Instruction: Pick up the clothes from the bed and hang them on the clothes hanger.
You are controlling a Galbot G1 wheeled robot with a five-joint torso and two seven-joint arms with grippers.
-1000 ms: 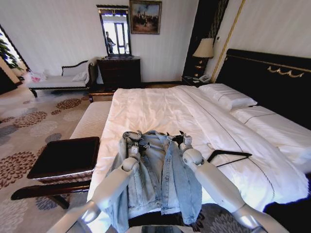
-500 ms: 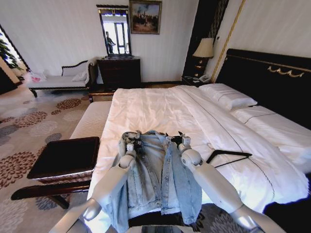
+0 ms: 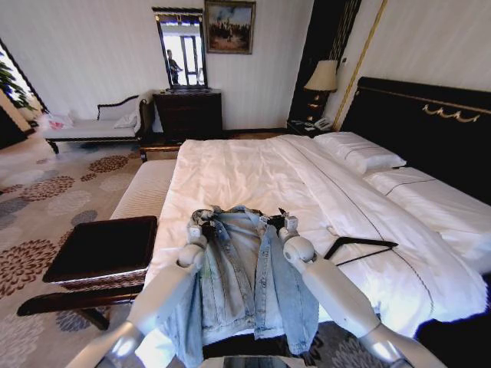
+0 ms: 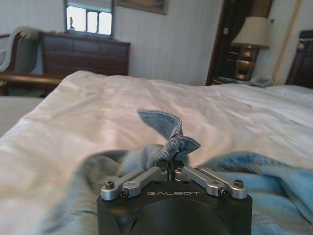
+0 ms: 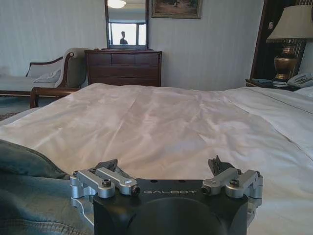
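Note:
The clothes, a light-blue denim jacket, lie spread open on the near side of the bed, with the hem hanging over its edge. My left gripper is at the jacket's left collar corner. In the left wrist view it is shut on a bunched fold of denim. My right gripper sits at the jacket's right shoulder. In the right wrist view it stands open over the white sheet, with denim beside it. The black clothes hanger lies on the sheet to the right of the jacket.
A dark bench stands left of the bed's foot, over patterned carpet. White pillows and the black headboard are at the right. A dresser, a chaise and a lamp line the far wall.
The right arm has barely moved. The left gripper has shifted left and closed on the collar.

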